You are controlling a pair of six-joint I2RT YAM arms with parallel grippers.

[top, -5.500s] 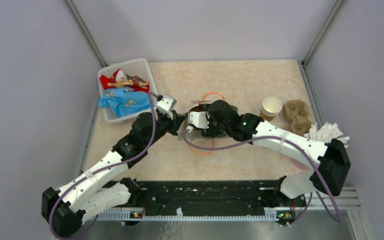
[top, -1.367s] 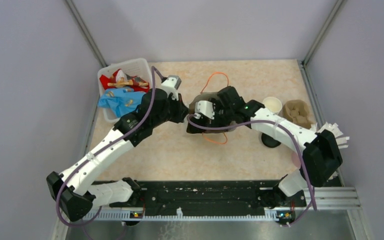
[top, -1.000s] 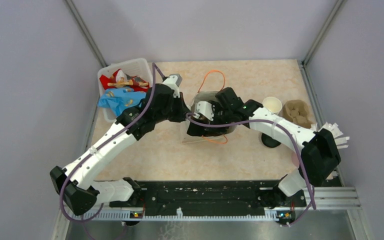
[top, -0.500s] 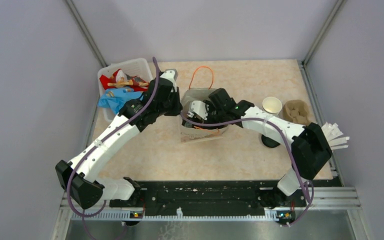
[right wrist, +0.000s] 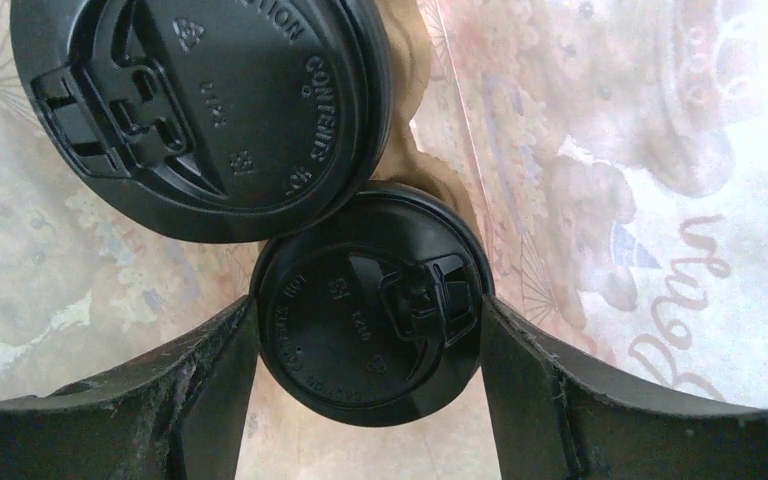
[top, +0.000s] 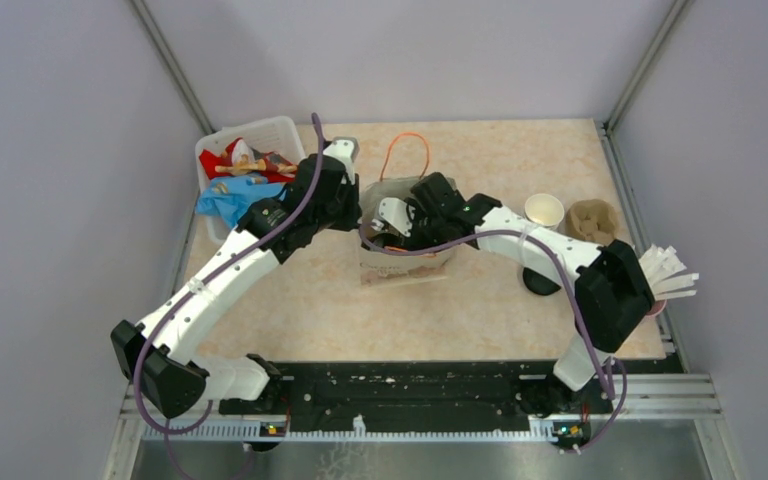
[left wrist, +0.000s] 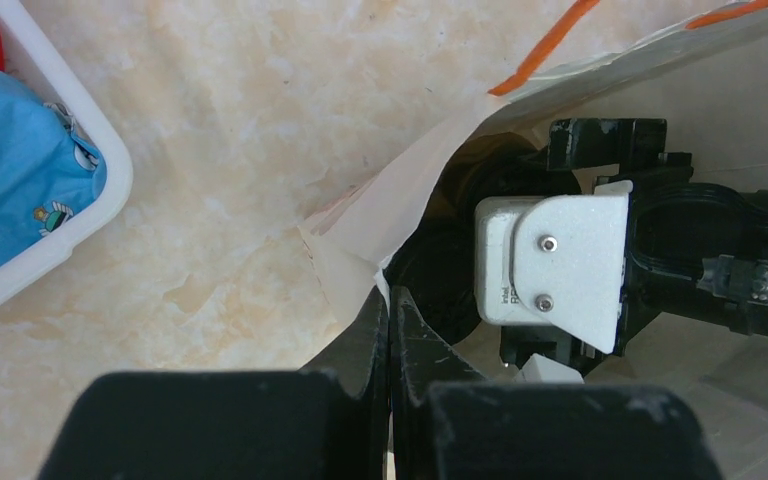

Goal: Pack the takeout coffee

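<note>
A pale printed paper bag (top: 405, 262) with orange handles stands at mid-table. My right gripper (top: 407, 230) reaches down into it. In the right wrist view its fingers (right wrist: 210, 380) press both sides of the black lid (right wrist: 370, 300) of one takeout coffee, so my right gripper (right wrist: 368, 310) is shut on it. The second coffee's black lid (right wrist: 200, 110) touches it at upper left. The cup bodies are hidden under the lids. My left gripper (top: 358, 213) is shut on the bag's left rim (left wrist: 360, 265), seen at its tips (left wrist: 390, 300).
A white basket (top: 213, 235) of cloths and oddments stands back left. Right of the bag are a stack of open paper cups (top: 544, 210), a brown pulp tray (top: 596, 222), a loose black lid (top: 540, 281) and white sticks (top: 668, 270).
The bag has gone from slumped to upright and open. My left gripper has pulled its rim back and to the left. My right gripper has sunk deeper inside the bag.
</note>
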